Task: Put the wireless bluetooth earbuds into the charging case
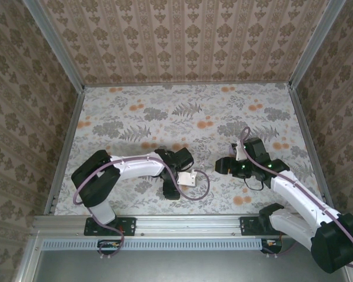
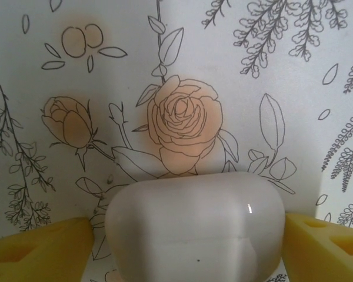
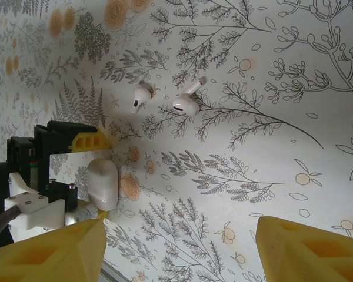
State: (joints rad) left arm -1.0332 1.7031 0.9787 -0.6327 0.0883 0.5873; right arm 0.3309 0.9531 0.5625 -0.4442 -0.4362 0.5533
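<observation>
Two earbuds [image 3: 142,97] [image 3: 186,103] lie loose on the table [image 1: 165,111], just beside each other, stems at different angles. They are near the case [image 2: 194,229] but not touching it. Nothing is inserted yet.

Case: sits on the table between the left gripper's [image 2: 188,241] yellow fingers [image 2: 41,247]. The lid looks shut, with no open cavity seen. The fingers straddle the case narrowly. A sliver of table shows on both sides, so the case is not gripped yet.

Right gripper [image 3: 181,232]: spread wide, empty, hovering over the table with the earbuds ahead of it.

Left to do, by my reading: open the lid, pick up each earbud, seat both, close the lid. That is most of the job.

Room: the far half of the table is free. Papered walls [image 1: 188,41] close off the left, right and far sides, and a metal rail [image 1: 176,222] runs along the near edge. Case and earbuds sit mid-table, well apart from every edge. The two grippers work near each other there, so crowding between the arms is the likelier limit.
</observation>
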